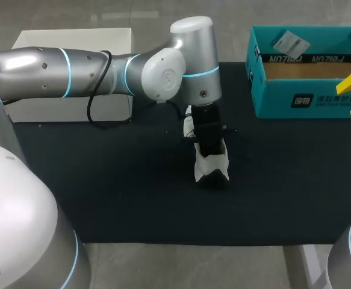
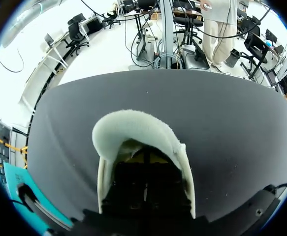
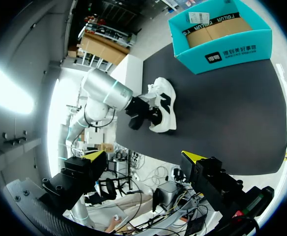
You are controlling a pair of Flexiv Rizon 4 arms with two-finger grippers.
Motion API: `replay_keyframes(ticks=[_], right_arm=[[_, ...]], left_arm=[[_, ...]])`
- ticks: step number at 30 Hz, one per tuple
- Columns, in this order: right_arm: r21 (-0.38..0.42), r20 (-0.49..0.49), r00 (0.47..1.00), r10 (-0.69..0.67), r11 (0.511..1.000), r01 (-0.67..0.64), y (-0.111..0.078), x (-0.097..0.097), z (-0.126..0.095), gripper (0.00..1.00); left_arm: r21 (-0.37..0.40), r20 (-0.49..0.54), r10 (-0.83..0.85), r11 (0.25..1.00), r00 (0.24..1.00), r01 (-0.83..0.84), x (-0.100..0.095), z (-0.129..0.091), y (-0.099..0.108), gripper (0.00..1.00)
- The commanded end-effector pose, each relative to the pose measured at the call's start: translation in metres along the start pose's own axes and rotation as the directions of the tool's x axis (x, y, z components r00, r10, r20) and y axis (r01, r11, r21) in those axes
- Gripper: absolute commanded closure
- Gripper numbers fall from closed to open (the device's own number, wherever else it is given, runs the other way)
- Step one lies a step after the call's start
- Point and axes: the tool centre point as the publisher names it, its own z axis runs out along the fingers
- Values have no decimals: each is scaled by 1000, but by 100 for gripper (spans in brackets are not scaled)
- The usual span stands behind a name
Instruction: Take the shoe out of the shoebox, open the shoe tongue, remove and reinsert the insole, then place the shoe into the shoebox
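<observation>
Left gripper [image 1: 210,153] buried in the white sneaker [image 1: 206,167] — its grip I can't tell. Best catch the insole's heel edge, peel slowly; right gripper [image 3: 143,157] hangs spread, empty.

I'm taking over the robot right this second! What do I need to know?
Left gripper: pushed down into the shoe's opening. Whether it grips anything is hidden.
Right gripper: fingers open, holding nothing, by the shoebox's right end.
Shoe: out of the box, on the black mat near the middle, well apart from the box.
Shoebox: open, at the far right, with no shoe in it.
Done: the shoe is out.
Left: the insole step. I cannot tell how far it has got, and no loose insole shows on the mat. After that, put the shoe back in the shoebox.
</observation>
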Motion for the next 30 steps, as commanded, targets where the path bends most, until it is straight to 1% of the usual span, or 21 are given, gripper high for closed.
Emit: replay_keyframes(ticks=[1, 4, 6, 9, 11, 13, 16, 17, 18, 21, 23, 27, 30], right_arm=[[0, 2, 1000, 1, 1000, -1, 0, 0, 0, 0], [0, 2, 1000, 1, 1000, -1, 0, 0, 0, 0], [0, 2, 1000, 1, 1000, -1, 0, 0, 0, 0], [0, 2, 1000, 1, 1000, -1, 0, 0, 0, 0], [0, 2, 1000, 1, 1000, -1, 0, 0, 0, 0], [0, 2, 1000, 1, 1000, -1, 0, 0, 0, 0], [0, 2, 1000, 1, 1000, -1, 0, 0, 0, 0], [0, 2, 1000, 1, 1000, -1, 0, 0, 0, 0], [0, 2, 1000, 1, 1000, -1, 0, 0, 0, 0], [0, 2, 1000, 1, 1000, -1, 0, 0, 0, 0], [0, 2, 1000, 1, 1000, -1, 0, 0, 0, 0], [0, 2, 1000, 1, 1000, -1, 0, 0, 0, 0], [0, 2, 1000, 1, 1000, -1, 0, 0, 0, 0]], left_arm=[[13, -5, 18, 1000, 1000, -18, 3, -8, -10, 100], [14, -24, 33, 999, 999, -33, 4, -12, -15, 100], [-14, -31, 37, 999, 999, -38, 5, -16, -14, 100], [-76, -41, 15, 997, 999, -18, 7, -20, -3, 100], [-99, -40, 2, 995, 999, -6, 7, -21, 4, 100], [-116, -63, -8, 993, 998, 0, 8, -16, 10, 100], [-108, -102, -17, 994, 995, 6, 10, -3, 16, 100], [-89, -107, -19, 996, 994, 10, 11, 0, 16, 100], [-64, -104, -22, 998, 994, 16, 11, 2, 15, 100], [-30, -107, -20, 999, 994, 17, 13, 8, 10, 100], [-22, -110, -17, 1000, 994, 15, 14, 12, 6, 100], [-9, -110, -13, 1000, 994, 12, 16, 13, 0, 100], [-25, -90, -10, 1000, 996, 8, 17, 4, -1, 100]])
